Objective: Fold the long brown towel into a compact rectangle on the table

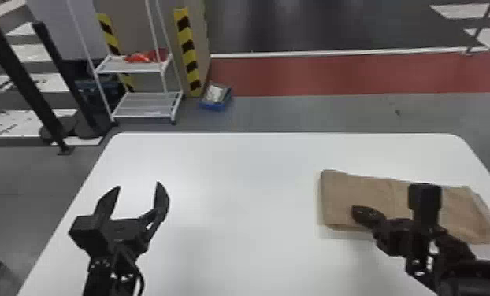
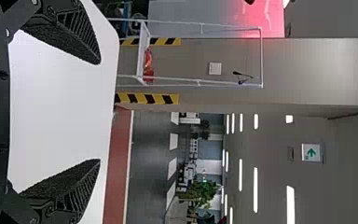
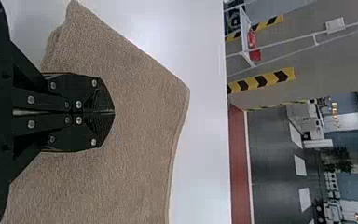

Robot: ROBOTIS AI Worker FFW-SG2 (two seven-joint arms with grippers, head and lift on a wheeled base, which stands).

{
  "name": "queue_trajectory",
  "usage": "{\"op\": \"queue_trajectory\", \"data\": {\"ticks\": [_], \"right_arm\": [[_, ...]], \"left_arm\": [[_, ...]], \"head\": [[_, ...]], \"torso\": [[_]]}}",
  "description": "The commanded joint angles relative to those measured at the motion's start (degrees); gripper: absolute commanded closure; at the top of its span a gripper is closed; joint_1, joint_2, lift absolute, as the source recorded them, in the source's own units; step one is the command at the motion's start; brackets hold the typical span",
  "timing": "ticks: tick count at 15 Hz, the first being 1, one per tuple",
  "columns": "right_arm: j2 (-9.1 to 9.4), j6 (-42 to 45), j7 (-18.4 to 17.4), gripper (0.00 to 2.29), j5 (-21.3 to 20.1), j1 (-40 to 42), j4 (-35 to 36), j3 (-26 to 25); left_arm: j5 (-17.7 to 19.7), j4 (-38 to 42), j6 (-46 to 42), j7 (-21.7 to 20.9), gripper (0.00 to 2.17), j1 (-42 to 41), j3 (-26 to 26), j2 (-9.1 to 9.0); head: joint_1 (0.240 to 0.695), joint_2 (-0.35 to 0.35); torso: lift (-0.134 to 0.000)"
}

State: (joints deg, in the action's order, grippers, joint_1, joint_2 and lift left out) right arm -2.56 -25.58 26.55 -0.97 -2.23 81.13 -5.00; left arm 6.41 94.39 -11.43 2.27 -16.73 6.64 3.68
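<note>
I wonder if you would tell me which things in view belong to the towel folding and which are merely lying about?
For the job:
- brown towel
- white table
- left gripper
- right gripper

Just lying about:
- white rack
- red item on its shelf
- blue bin on the floor

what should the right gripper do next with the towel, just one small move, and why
Probably lift the right gripper slightly and open it, ready to take the towel's left end. Its fingers are shut with no cloth visible between them, and they sit over the towel near that end. The towel has layered edges but lies long and wide, so another fold seems due.
</note>
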Motion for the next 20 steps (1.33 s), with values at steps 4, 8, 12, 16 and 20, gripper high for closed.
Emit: {"op": "queue_trajectory", "data": {"ticks": [4, 8, 12, 16, 20], "right_arm": [[0.98, -3.9, -0.5, 2.25, 0.4, -0.8, -1.1, 4.6], [1.86, -5.0, -0.9, 2.25, 1.3, -0.8, -1.5, 8.1], [2.61, -5.0, -3.4, 2.25, 1.8, -0.8, -1.4, 13.1], [2.61, -4.3, -6.2, 2.25, 1.8, -1.7, -3.0, 17.6], [2.61, -4.8, -6.2, 2.23, 4.4, -0.4, 1.0, 16.6]], "left_arm": [[0.0, 1.5, -0.2, -0.9, 0.14, -1.1, -0.2, -0.08], [-0.3, 2.1, -0.2, -0.9, 0.14, -2.0, -0.5, -0.08], [-0.4, 3.0, -0.2, -0.8, 0.14, -2.6, -0.5, -0.08], [-0.3, 4.1, -0.2, -0.8, 0.14, -3.7, -0.3, -0.08], [-0.6, 4.5, -0.2, -0.8, 0.14, -4.1, -0.7, -0.16]], "head": [[0.695, 0.154], [0.695, 0.186], [0.695, 0.236], [0.695, 0.273], [0.695, 0.300]], "torso": [[-0.057], [-0.057], [-0.057], [-0.057], [-0.057]]}}
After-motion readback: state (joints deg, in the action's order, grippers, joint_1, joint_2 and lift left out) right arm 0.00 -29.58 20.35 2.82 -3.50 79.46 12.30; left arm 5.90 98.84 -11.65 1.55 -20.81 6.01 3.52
